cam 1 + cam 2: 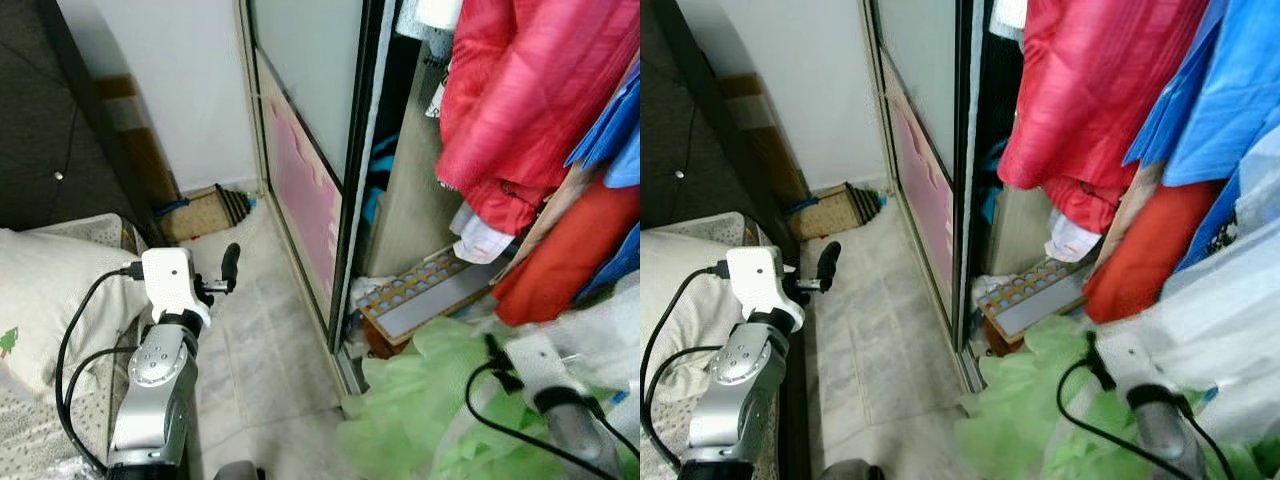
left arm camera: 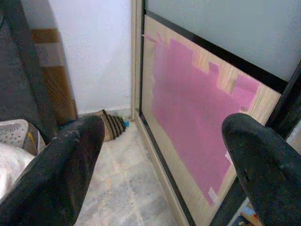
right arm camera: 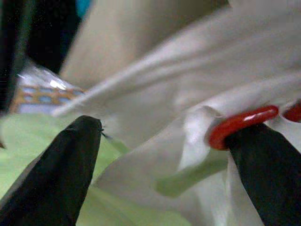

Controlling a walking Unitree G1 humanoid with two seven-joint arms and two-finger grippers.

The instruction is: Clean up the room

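Both pairs of jaws stand wide apart and hold nothing. In the left wrist view the left gripper [image 2: 162, 155] has its two black fingers [image 2: 61, 169] far from each other, with bare floor and the sliding wardrobe door with the pink patch [image 2: 197, 136] past them. In the left eye view that gripper [image 1: 228, 268] sits low in the left half of the frame, above the pale marble floor [image 1: 260, 340].

In the right wrist view the right gripper [image 3: 164, 174] is spread too, and soft white cloth with a shiny red ring [image 3: 240, 125] lies between the fingers. One finger is just beside the ring, but the jaws are not closed on it. The right arm sits at the lower right of the left eye view, down among the clothes.

I think the tidy-up is far from done. A big crumpled light green cloth [image 1: 420, 400] lies in a heap at the lower right, spilling out at the foot of the open wardrobe. A flat tray with rows of blue dots [image 1: 420, 295] leans on the wardrobe floor (I cannot tell what it is). Red hanging clothes [image 1: 520, 100] and blue hanging clothes [image 1: 1210, 100] fill the upper right. A white pillow [image 1: 50, 300] sits at the left edge. The green heap and white cloth are not yet put away.
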